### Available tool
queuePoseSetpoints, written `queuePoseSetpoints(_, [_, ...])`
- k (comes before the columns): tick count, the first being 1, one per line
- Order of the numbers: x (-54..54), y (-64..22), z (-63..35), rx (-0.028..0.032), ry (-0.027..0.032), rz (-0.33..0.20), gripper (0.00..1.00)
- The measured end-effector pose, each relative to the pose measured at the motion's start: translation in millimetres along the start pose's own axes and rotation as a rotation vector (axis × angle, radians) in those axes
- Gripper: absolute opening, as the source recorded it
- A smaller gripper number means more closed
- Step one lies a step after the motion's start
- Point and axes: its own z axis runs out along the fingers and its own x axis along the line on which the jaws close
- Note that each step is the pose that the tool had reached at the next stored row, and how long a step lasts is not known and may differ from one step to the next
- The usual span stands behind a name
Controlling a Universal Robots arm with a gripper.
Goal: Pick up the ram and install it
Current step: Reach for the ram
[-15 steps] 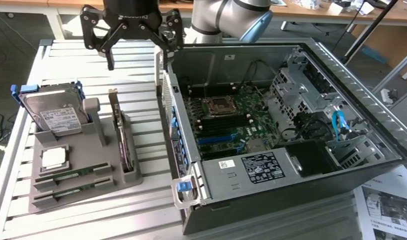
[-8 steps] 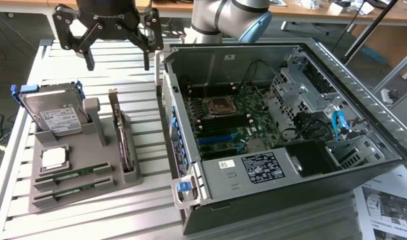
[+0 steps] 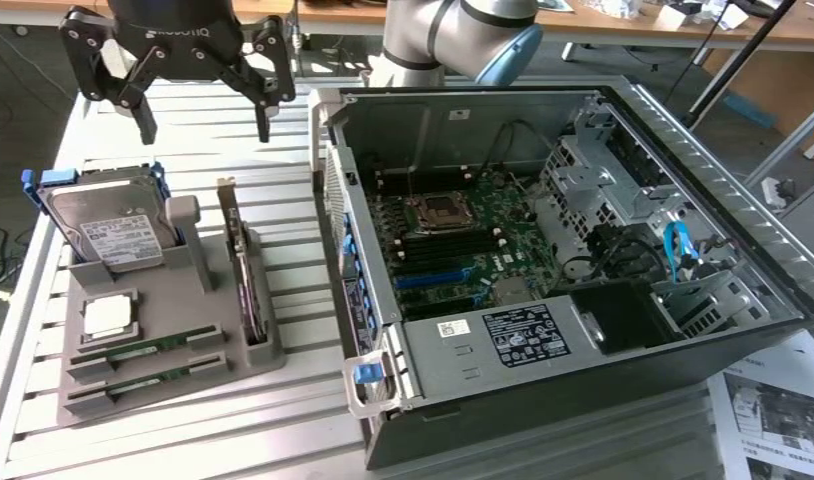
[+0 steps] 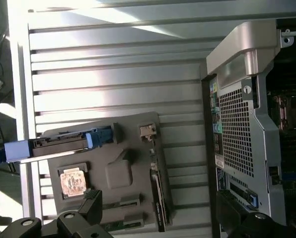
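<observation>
Two ram sticks, thin green boards, lie flat in slots at the near end of a grey holder (image 3: 180, 300): one ram stick (image 3: 147, 350) and a second (image 3: 151, 383) just in front of it. In the wrist view a ram stick (image 4: 122, 226) shows by the gripper's fingers. My gripper (image 3: 203, 115) hangs open and empty high above the table, over the holder. In the wrist view the gripper (image 4: 160, 201) looks down on the holder (image 4: 118, 173). The open computer case (image 3: 380, 150) lies on the exterior view's right, its motherboard (image 3: 467, 245) exposed.
The holder also carries a hard drive with blue brackets (image 3: 107, 228), a square silver processor (image 3: 107, 315) and an upright dark expansion card (image 3: 247, 290). All stand on a slatted metal table (image 3: 287, 220). Printed paper (image 3: 781, 410) lies by the case's near right corner.
</observation>
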Motion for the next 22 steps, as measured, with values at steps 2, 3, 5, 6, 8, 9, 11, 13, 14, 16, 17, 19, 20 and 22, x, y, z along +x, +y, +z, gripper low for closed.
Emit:
queuePoseSetpoints(2, [0.0, 0.0, 0.0, 0.0000, 0.0000, 0.000, 0.99])
queuePoseSetpoints(3, [0.0, 0.0, 0.0, 0.0000, 0.0000, 0.000, 0.99])
queuePoseSetpoints(5, [0.0, 0.0, 0.0, 0.0000, 0.0000, 0.000, 0.97])
queuePoseSetpoints(6, [0.0, 0.0, 0.0, 0.0000, 0.0000, 0.000, 0.91])
queuePoseSetpoints(8, [0.0, 0.0, 0.0, 0.0000, 0.0000, 0.000, 0.85])
queuePoseSetpoints(9, [0.0, 0.0, 0.0, 0.0000, 0.0000, 0.000, 0.78])
queuePoseSetpoints(11, [0.0, 0.0, 0.0, 0.0000, 0.0000, 0.000, 0.73])
queuePoseSetpoints(13, [0.0, 0.0, 0.0, 0.0000, 0.0000, 0.000, 0.67])
queuePoseSetpoints(14, [0.0, 0.0, 0.0, 0.0000, 0.0000, 0.000, 0.60])
queuePoseSetpoints(16, [0.0, 0.0, 0.0, 0.0000, 0.0000, 0.000, 0.49])
queuePoseSetpoints(17, [0.0, 0.0, 0.0, 0.0000, 0.0000, 0.000, 0.36])
queuePoseSetpoints(19, [0.0, 0.0, 0.0, 0.0000, 0.0000, 0.000, 0.24])
queuePoseSetpoints(20, [0.0, 0.0, 0.0, 0.0000, 0.0000, 0.000, 0.18])
queuePoseSetpoints(22, [0.0, 0.0, 0.0, 0.0000, 0.0000, 0.000, 0.11])
